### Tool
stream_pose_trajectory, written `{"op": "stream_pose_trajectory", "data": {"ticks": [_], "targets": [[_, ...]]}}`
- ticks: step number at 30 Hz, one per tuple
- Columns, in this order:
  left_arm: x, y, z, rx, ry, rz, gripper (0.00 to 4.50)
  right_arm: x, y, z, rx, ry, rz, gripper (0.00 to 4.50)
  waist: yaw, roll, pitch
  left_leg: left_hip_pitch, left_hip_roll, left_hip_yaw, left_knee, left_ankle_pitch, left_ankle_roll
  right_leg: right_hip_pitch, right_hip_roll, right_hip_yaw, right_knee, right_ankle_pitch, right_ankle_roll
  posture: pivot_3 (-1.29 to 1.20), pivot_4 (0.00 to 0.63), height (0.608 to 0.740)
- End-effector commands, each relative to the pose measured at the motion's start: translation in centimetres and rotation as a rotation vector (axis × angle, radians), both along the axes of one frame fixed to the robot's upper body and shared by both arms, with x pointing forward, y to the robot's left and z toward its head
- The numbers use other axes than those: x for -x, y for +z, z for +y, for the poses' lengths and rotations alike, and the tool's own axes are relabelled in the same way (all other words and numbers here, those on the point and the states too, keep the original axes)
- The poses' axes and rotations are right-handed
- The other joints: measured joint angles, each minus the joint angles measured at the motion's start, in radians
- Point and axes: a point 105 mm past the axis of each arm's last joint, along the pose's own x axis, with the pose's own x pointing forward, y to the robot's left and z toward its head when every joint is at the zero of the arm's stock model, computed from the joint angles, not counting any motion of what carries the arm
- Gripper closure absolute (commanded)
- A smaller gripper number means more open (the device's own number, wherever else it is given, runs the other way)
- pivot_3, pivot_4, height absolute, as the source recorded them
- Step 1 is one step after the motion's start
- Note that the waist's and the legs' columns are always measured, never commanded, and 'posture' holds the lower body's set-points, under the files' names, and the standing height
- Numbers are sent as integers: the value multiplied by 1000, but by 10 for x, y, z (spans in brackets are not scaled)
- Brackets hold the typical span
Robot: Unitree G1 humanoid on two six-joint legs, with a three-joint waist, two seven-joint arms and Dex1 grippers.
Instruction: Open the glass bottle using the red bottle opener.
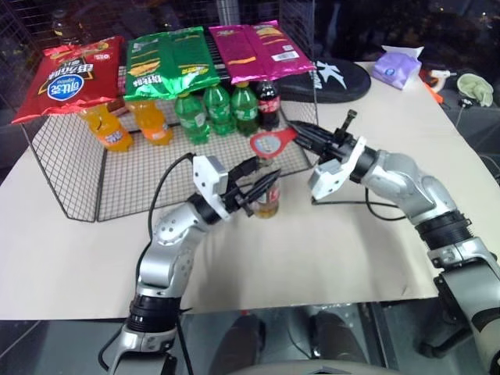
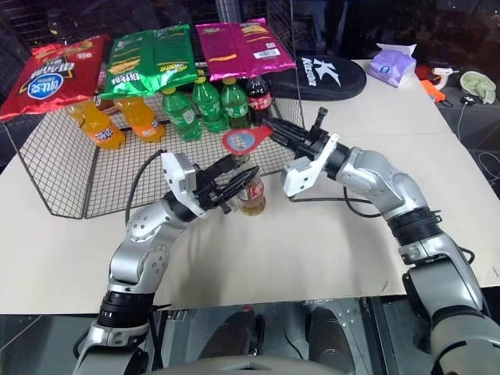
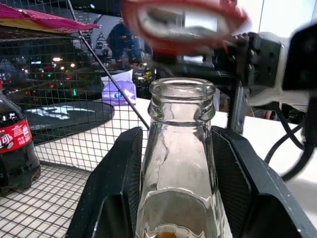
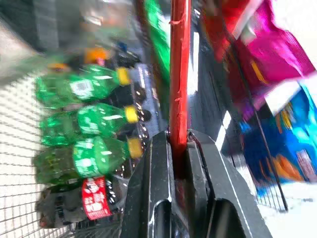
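Even, bright light falls from above on the pale bench (image 1: 328, 258), while the room behind the wire shelf (image 1: 70, 180) stays dark. Shadows under the arms are soft and short. The snack bags (image 1: 172, 58) on top show mild glare on their foil. In the left wrist view the glass bottle (image 3: 181, 158) stands sharp with small highlights on its rim, but the red bottle opener (image 3: 183, 25) above it is out of focus. The right wrist view is smeared with blur, most of all across the green bottles (image 4: 84, 124).
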Motion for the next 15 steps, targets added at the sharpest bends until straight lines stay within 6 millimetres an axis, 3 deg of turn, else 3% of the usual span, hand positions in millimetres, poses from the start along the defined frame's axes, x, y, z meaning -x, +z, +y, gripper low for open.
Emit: {"op": "stream_pose_trajectory", "data": {"ticks": [1,9,12,15], "targets": [[-1,-10,-2,-23,2,35,2524,-8,9,-21,-177,-25,126,4500,0,0,0,0,0,0,0,0,0,0,0,0,0,0,0,0,150,740],[-3,2,0,17,26,0,2524,-6,-20,-41,-240,-60,307,4500,-1,0,0,0,0,0,0,0,0,0,0,0,0,0,0,0,150,740],[-3,2,1,18,33,-4,1581,-5,-24,-43,-237,-68,321,4500,-3,0,0,0,0,0,0,0,0,0,0,0,0,0,0,0,150,740],[-4,2,1,19,37,-6,217,-4,-24,-43,-239,-70,324,4500,-3,0,0,0,0,0,0,0,0,0,0,0,0,0,0,0,150,740]]}}
